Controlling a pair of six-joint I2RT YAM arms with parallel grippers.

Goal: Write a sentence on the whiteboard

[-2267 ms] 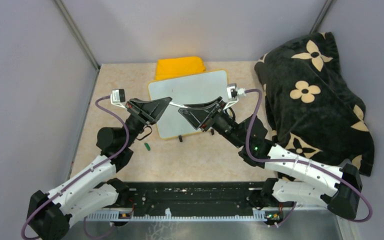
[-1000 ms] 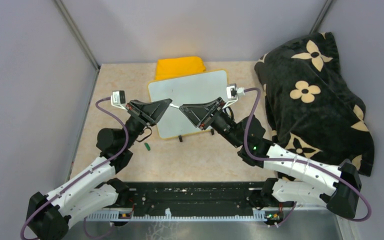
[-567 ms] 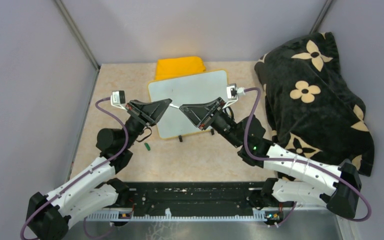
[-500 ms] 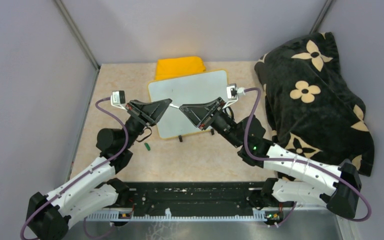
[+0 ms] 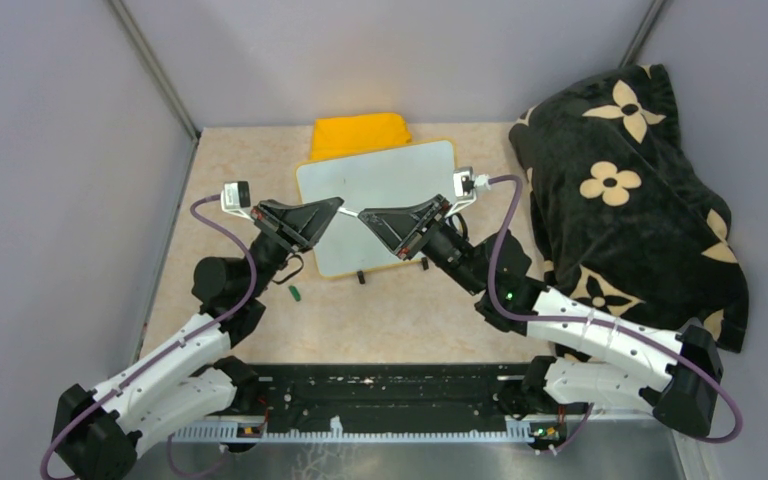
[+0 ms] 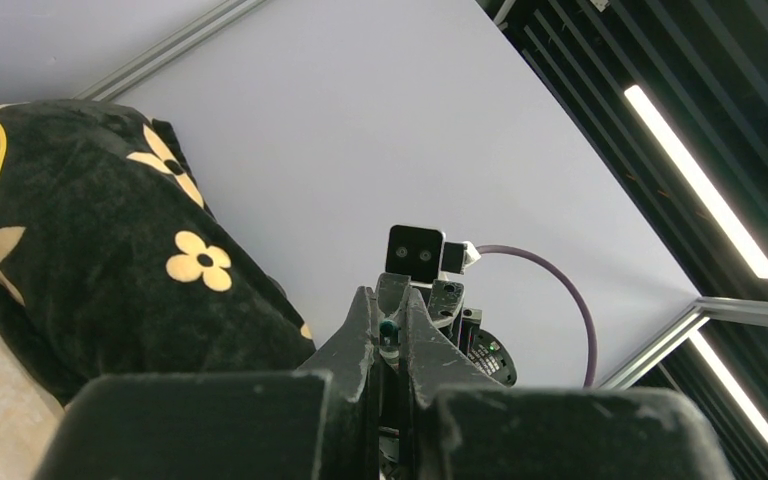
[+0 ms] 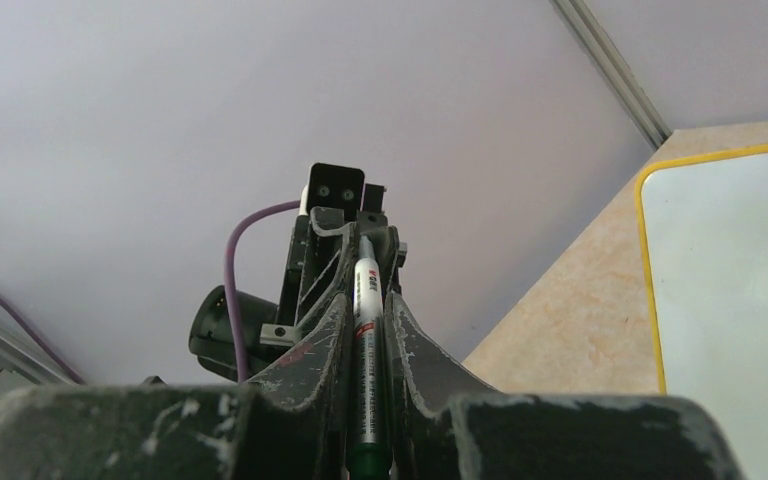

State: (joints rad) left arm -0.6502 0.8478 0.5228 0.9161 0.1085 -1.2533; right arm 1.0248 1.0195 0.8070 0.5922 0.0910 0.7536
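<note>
Grips the marker (image 7: 365,330) lengthwise between the right fingers (image 7: 415,370), closed down to the width of the barrel. White printed body out past the tips, green end back toward the palm. Takes the marker's far end between the left fingers (image 6: 355,340) too: a narrow slot with a small round green tip seated in it, both sides seemingly against it.

Meets the right gripper (image 5: 363,214) tip to tip with the left gripper (image 5: 338,204), only a short white stretch of barrel bare between them from above. Holds both raised over the left half of the whiteboard (image 5: 390,175) in the overhead view.

Whiteboard flat on the beige table (image 5: 410,310), far-centre, yellow-rimmed, with two black clips (image 5: 361,277) on its near edge. Shows one tiny dark stroke on the board in the right wrist view. Folded yellow cloth (image 5: 360,133) at the board's far edge, touching or slightly under it.

Small green piece (image 5: 295,293) on the table beside the left arm, just off the board's near-left corner. Black blanket (image 5: 625,190) with cream flowers heaped along the right side.
</note>
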